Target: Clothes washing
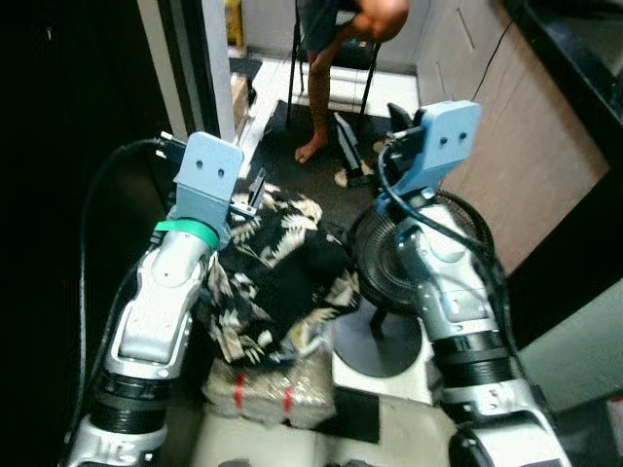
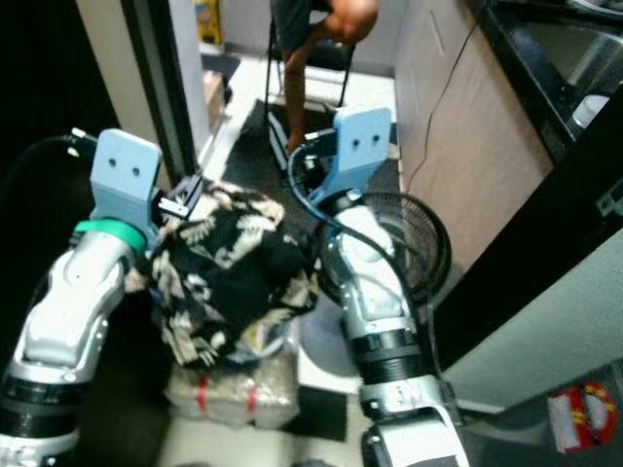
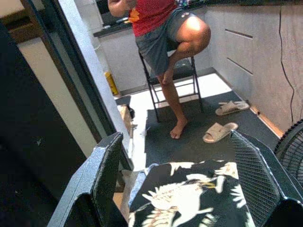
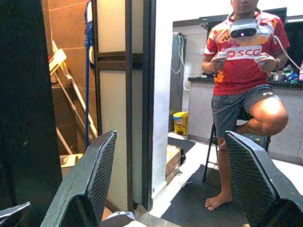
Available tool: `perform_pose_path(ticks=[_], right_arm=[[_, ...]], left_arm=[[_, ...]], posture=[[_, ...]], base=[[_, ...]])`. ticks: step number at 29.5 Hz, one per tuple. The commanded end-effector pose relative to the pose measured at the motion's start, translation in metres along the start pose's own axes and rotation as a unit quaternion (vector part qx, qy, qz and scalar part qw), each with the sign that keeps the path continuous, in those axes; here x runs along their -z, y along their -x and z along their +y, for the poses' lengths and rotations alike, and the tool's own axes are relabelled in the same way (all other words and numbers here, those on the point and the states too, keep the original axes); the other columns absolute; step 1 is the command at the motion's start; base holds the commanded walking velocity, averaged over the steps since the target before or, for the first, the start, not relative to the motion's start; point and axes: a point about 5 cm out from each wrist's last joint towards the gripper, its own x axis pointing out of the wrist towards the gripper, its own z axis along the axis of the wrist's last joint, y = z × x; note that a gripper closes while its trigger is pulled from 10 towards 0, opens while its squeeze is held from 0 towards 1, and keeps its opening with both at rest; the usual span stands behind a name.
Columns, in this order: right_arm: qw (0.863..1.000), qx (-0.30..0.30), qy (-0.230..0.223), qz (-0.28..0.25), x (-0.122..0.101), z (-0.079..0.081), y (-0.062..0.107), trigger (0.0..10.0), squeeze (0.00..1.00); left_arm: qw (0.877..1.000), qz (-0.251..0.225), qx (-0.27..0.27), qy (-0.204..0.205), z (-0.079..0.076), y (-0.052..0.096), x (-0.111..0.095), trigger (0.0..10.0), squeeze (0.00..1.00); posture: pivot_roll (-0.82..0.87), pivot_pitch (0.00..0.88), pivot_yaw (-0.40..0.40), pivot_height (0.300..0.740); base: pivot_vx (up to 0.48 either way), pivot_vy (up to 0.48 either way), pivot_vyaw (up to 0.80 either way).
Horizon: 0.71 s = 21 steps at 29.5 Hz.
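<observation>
The left gripper [image 3: 189,189] has its two black fingers [image 3: 99,179] spread wide, and a black garment with a pale floral print [image 1: 277,277] lies between them; whether the pads actually press the cloth cannot be told, since the fingers' bases are cut off at the frame's lower edge. In the head views the gripper's fingers are mostly hidden behind the blue wrist mount [image 1: 207,175] and the bunched fabric. The garment hangs in a crumpled heap just beside the left forearm, draping down over a clear-wrapped bundle with red bands [image 1: 263,394] on the floor; its folds hide any collar or sleeve, so its long axis is hard to fix, though the mass runs roughly from the gripper down toward the robot. The right gripper [image 4: 170,189] is raised beside a floor fan [image 1: 389,258], its fingers held well apart around nothing. Beyond, a person [image 4: 244,90] sits on a chair, one bare foot on a dark mat, with sandals [image 3: 222,131] nearby.
</observation>
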Motion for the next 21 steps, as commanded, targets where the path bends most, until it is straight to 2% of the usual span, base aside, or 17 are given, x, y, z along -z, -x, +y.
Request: perform_pose_path(ticks=[1, 4, 13, 16, 18, 19, 21], right_arm=[[1.000, -0.006, 0.001, 0.005, 0.001, 0.003, -0.001, 10.0, 0.00], [1.000, -0.006, 0.001, 0.005, 0.002, 0.004, -0.001, 10.0, 0.00], [1.000, -0.007, 0.003, 0.006, 0.002, 0.004, -0.001, 10.0, 0.00], [1.000, -0.008, 0.002, 0.006, 0.002, 0.004, -0.001, 10.0, 0.00], [1.000, -0.008, 0.002, 0.006, 0.002, 0.004, -0.001, 10.0, 0.00], [1.000, -0.008, 0.002, 0.006, 0.002, 0.004, -0.001, 10.0, 0.00], [1.000, -0.009, 0.002, 0.008, 0.003, 0.004, 0.000, 10.0, 0.00]], left_arm=[[1.000, 0.006, -0.003, -0.004, 0.002, 0.001, 0.003, 10.0, 0.00], [1.000, 0.003, -0.004, -0.001, 0.002, 0.001, 0.003, 10.0, 0.00], [1.000, 0.001, 0.003, 0.008, 0.000, 0.001, 0.002, 10.0, 0.00], [0.999, 0.011, 0.029, 0.020, -0.006, 0.003, 0.007, 10.0, 0.00], [0.997, 0.019, 0.064, 0.050, -0.013, 0.006, 0.011, 10.0, 0.00], [0.997, 0.019, 0.064, 0.050, -0.013, 0.006, 0.011, 10.0, 0.00], [0.993, 0.027, 0.098, 0.059, -0.021, 0.011, 0.017, 10.0, 0.00]], posture=[[0.07, 0.000, -0.014, 0.740], [0.07, 0.000, -0.013, 0.740], [0.07, 0.000, -0.011, 0.740], [0.07, 0.000, -0.010, 0.740], [0.07, 0.000, -0.011, 0.740], [0.07, 0.000, -0.011, 0.740], [0.07, 0.000, -0.011, 0.740]], base=[[0.341, 0.244, 0.00], [0.334, 0.162, 0.00], [0.000, 0.000, 0.00], [0.000, 0.000, 0.00], [0.000, 0.000, 0.00], [0.000, 0.000, 0.00], [0.000, 0.000, 0.00]])
